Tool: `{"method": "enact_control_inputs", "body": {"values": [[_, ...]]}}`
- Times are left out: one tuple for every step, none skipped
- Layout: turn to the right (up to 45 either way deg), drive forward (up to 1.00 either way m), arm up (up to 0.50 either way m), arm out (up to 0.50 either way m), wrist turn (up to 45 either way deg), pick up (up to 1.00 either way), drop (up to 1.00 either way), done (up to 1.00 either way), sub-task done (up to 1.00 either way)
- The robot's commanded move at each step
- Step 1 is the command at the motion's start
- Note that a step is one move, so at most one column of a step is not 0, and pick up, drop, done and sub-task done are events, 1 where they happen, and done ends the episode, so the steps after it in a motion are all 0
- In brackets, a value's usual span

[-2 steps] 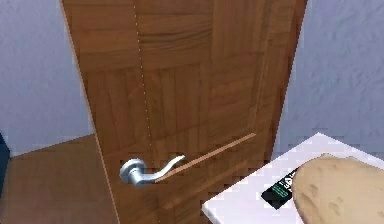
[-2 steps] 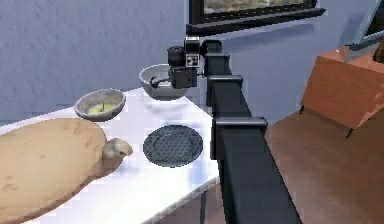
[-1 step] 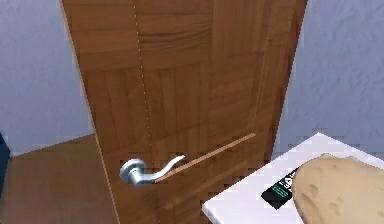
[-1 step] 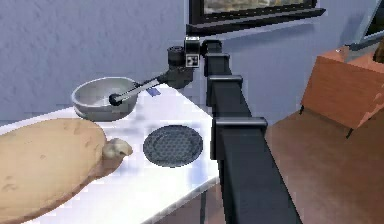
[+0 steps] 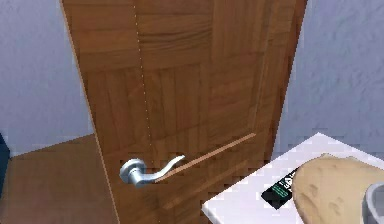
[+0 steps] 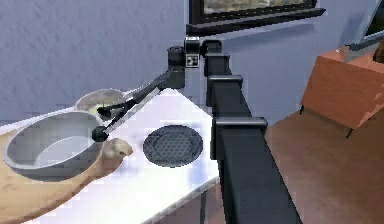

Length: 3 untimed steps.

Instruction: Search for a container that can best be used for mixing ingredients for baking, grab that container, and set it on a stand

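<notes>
A wide grey bowl [image 6: 48, 148] is over the white table [image 6: 150, 185] at the arm side view's left. Behind it stands a smaller pale bowl [image 6: 100, 100]. The dark arm [image 6: 240, 140] rises from the bottom edge, and the gripper [image 6: 104, 130] reaches down to the left, its far end at the grey bowl's rim. I cannot tell whether it holds anything. A dark round disc [image 6: 172, 146] lies on the table just right of the bowl.
A tan loaf [image 5: 340, 190] and a small dark packet [image 5: 283, 188] lie on the table corner [image 5: 240, 205]. A wooden door [image 5: 190, 90] with a silver lever handle [image 5: 148, 170] stands close ahead. A framed picture [image 6: 260, 10] and wooden furniture [image 6: 345, 85] are beyond the arm.
</notes>
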Motion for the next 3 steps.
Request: {"method": "enact_control_inputs", "body": {"values": [[0.0,0.00,0.00,0.00,-24.0,0.00,0.00,0.00,0.00],[0.0,0.00,0.00,-0.36,0.0,0.00,0.00,0.00,0.00],[-45.0,0.00,0.00,0.00,0.0,0.00,0.00,0.00,0.00]]}}
